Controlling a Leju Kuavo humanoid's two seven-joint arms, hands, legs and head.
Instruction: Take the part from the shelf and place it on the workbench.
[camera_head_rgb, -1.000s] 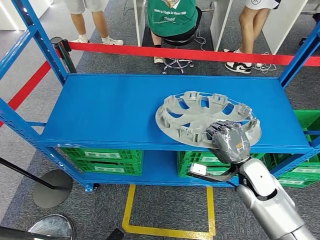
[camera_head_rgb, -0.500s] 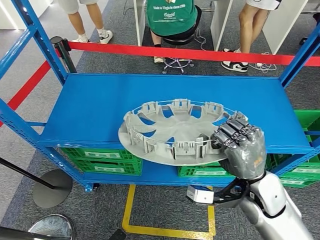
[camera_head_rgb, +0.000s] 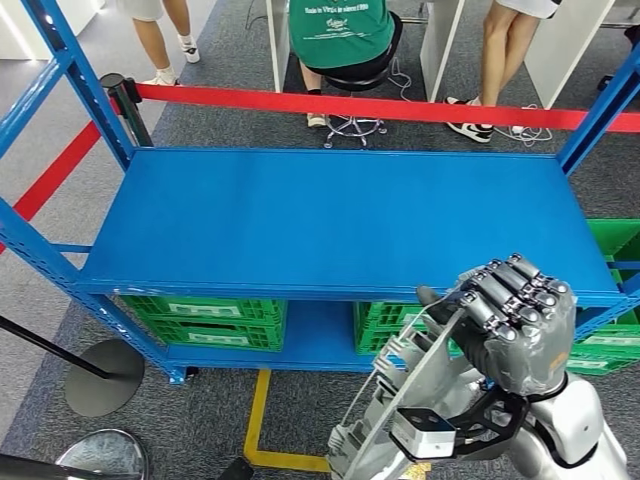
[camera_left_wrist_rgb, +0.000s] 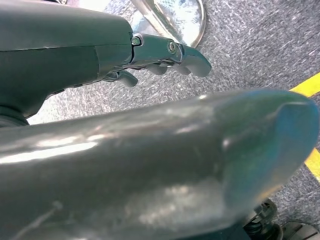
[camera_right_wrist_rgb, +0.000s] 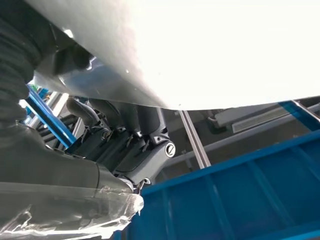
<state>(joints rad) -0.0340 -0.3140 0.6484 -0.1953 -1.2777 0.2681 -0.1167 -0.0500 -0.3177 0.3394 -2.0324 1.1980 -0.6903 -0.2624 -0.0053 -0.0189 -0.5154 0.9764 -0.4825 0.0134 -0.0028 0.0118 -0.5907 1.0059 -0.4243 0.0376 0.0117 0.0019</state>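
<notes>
Already the part (camera_head_rgb: 392, 400) is off the blue shelf (camera_head_rgb: 226, 220), gripped edge-on in the right hand (camera_head_rgb: 513, 325) just in front of the shelf's front edge, while the left hand (camera_left_wrist_rgb: 166, 55) hangs with fingers loosely apart, holding nothing; carrying to the table remains.

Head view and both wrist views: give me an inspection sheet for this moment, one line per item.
Surface: blue shelf, top level bare.
Job's things: grey wheel cover off the shelf, tilted on edge in front of it.
Clutter: green crates on the lower level.
Hands: right hand grips the wheel cover's rim; left hand hangs over the floor, holding nothing.
Cables: thin cable on the carpet by a person's shoes.
Surroundings: red barrier tape, people behind it, yellow floor marking.
</notes>
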